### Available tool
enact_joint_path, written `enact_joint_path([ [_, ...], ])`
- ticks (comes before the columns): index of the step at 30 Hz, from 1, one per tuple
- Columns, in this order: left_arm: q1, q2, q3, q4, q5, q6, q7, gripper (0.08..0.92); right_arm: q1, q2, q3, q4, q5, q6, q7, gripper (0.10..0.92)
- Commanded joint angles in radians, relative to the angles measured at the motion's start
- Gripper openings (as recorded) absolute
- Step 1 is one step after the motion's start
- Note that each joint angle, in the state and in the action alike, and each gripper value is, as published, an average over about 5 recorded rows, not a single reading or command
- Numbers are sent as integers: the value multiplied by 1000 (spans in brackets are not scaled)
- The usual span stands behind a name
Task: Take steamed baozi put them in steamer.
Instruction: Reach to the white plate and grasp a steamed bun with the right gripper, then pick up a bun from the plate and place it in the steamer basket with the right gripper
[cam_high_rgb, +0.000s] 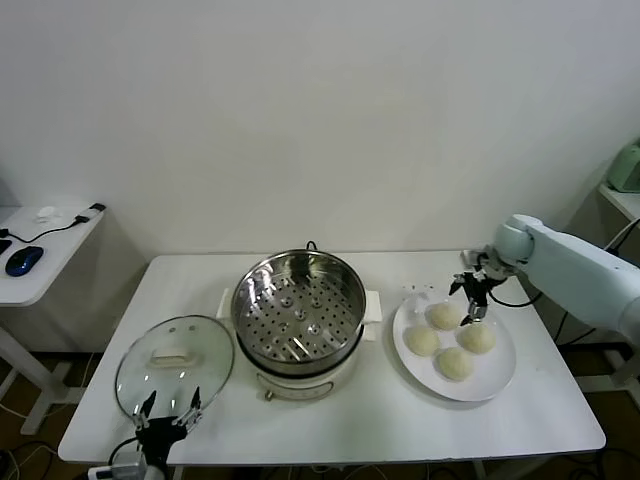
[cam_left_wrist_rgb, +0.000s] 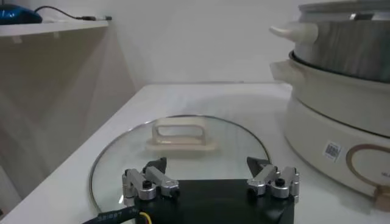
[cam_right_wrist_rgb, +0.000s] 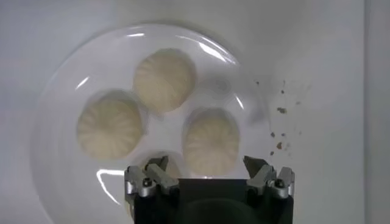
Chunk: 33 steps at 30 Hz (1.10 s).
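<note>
While the right claw (cam_high_rgb: 474, 301) hung spread above the plate (cam_high_rgb: 500, 380) at centre right, it needed centring over one baozi (cam_right_wrist_rgb: 211, 141); the left claw (cam_high_rgb: 167, 413) waited, spread, lower left.

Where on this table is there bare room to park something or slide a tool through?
Bare tabletop runs along the near edge, between steamer and plate. The back strip behind the steamer is free too. It is crowded where the glass lid meets the steamer, and on the plate, where the right tool hovers over four baozi.

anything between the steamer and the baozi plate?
Nothing. In the head view, only bare white table separates the steamer from the plate holding four baozi. The right gripper hovers open over the plate, not the gap.
</note>
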<state>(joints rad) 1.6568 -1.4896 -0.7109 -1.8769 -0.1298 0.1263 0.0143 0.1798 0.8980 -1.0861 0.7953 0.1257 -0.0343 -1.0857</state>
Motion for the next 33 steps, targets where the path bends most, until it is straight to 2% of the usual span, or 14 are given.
enact_joint_path([
  [1, 2, 2, 1, 19, 3, -10, 0, 823, -50, 78, 28, -111, -40, -17, 9, 823],
  [13, 4, 0, 2, 7, 5, -11, 3, 823, -56, 113, 56, -166, -29, -27, 22, 806],
  [16, 6, -2, 1, 1, 7, -11, 2, 823, -50, 110, 54, -157, -20, -32, 14, 757],
  [21, 9, -5, 3, -6, 9, -16, 1, 823, -42, 98, 51, -128, -9, -40, 2, 622],
  [26, 13, -7, 5, -11, 14, -20, 0, 823, 29, 49, 2, -26, 34, -43, -2, 496],
  [33, 15, -8, 12, -17, 16, -25, -2, 823, 365, -25, -249, 195, 194, -9, -25, 475],
])
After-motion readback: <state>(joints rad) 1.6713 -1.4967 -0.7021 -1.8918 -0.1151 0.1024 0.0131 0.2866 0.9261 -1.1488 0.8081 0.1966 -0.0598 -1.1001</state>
